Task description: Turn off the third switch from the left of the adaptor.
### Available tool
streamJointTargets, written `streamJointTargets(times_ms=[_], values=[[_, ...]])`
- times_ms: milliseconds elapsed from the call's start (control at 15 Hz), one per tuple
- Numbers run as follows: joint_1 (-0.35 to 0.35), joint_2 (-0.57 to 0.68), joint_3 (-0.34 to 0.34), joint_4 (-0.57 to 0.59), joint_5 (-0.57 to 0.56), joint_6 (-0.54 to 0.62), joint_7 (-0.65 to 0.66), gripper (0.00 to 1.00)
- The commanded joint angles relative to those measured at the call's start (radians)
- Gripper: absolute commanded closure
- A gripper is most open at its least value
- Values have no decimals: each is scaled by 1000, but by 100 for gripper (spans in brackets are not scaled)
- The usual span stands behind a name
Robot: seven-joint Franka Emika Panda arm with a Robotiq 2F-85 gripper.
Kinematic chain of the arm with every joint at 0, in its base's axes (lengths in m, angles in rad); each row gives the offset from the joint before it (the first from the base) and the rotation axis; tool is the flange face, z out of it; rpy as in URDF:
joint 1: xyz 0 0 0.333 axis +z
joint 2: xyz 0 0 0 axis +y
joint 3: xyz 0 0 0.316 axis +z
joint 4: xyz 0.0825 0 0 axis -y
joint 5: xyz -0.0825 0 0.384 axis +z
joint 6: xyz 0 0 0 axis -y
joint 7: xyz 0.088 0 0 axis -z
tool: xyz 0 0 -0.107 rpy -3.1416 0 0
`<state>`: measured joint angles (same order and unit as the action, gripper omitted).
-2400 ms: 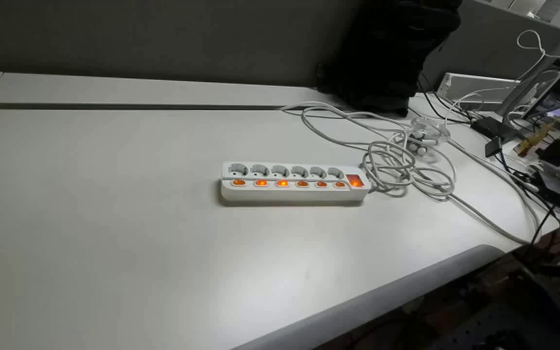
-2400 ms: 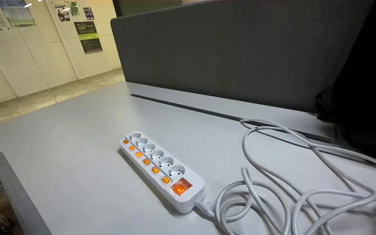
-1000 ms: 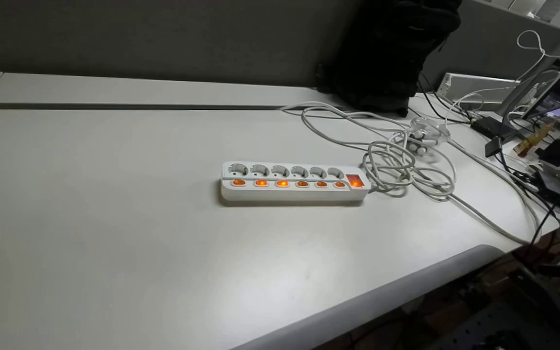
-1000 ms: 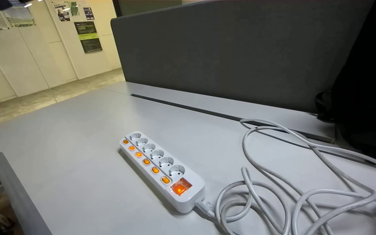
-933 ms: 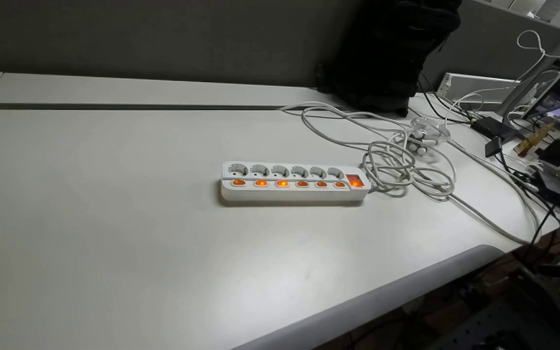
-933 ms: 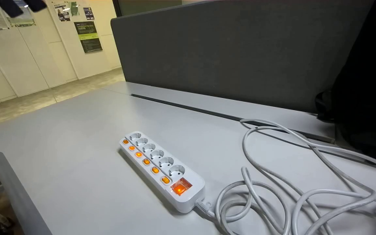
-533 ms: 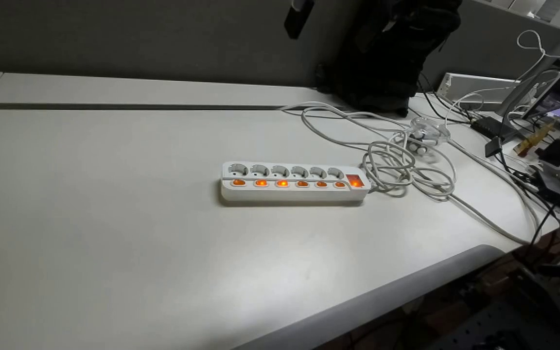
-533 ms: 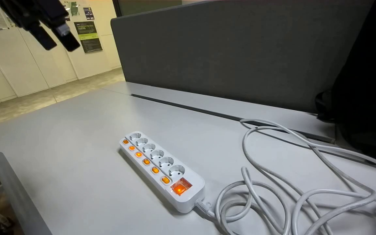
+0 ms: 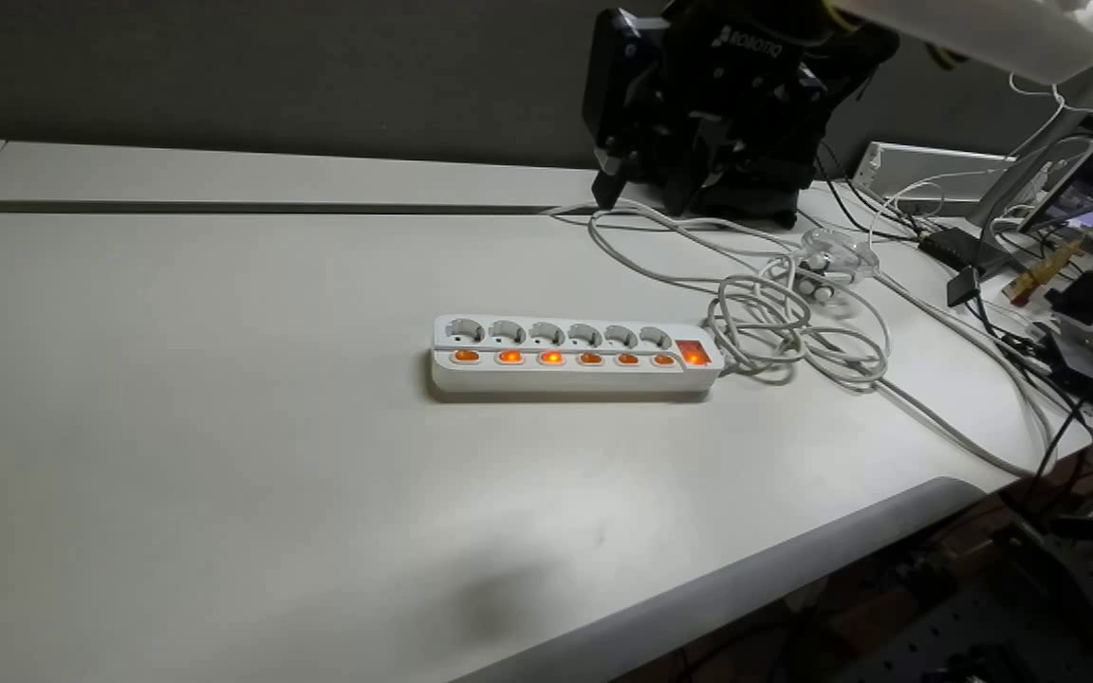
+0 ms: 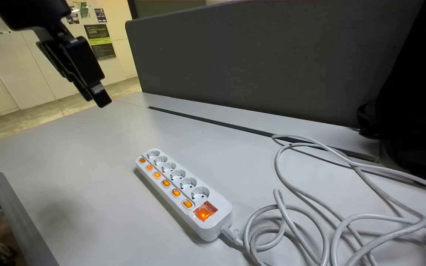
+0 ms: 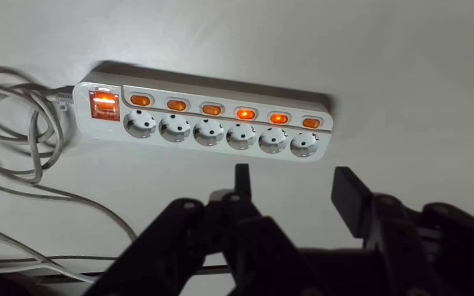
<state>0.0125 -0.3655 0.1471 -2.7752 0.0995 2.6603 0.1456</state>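
The adaptor is a white power strip (image 9: 570, 381) lying flat on the desk, in both exterior views (image 10: 178, 208) and the wrist view (image 11: 220, 93). It has a row of small orange switches and a larger red switch at its cable end. The third switch from the left (image 9: 551, 358) glows, as does the second switch (image 9: 509, 358); the other small ones look unlit. In the wrist view the strip appears turned round, and the third switch (image 11: 245, 114) also glows. My gripper (image 11: 292, 167) is open and empty, above the desk, apart from the strip, also in both exterior views (image 9: 643, 194) (image 10: 103, 99).
Coiled grey cables (image 9: 765, 323) lie at the strip's cable end, with a clear plastic object (image 9: 836, 256) among them. A black backpack (image 9: 755, 204) stands against the dark partition (image 9: 271, 76). A grey desk edge (image 9: 746, 593) runs along the front. A monitor and clutter are at the side.
My gripper has come into view from above and moved down over the desk, its shadow now on the surface. The power strip and its lit switches look the same.
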Motion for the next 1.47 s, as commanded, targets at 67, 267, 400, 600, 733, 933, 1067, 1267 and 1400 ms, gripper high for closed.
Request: streamJointTargets(times_ms=[67,267,400,600,733,933,1067,1267,1400], values=[[-25,38,-19,9,-30,47,51,81],[-36,45,-30,17,-31,40,53,99],[-18,39,-43,4,-17,41,18,91],[-19,39,-45,4,-17,41,18,99],[-17,38,-41,4,-19,40,20,100],[-60,93,-11,6,-78,89,93,100],[-94,143,5,13,-135,129,152,100],[-155,222,33,28,-260,176,270,100],[-181,266,40,42,-354,180,356,100]])
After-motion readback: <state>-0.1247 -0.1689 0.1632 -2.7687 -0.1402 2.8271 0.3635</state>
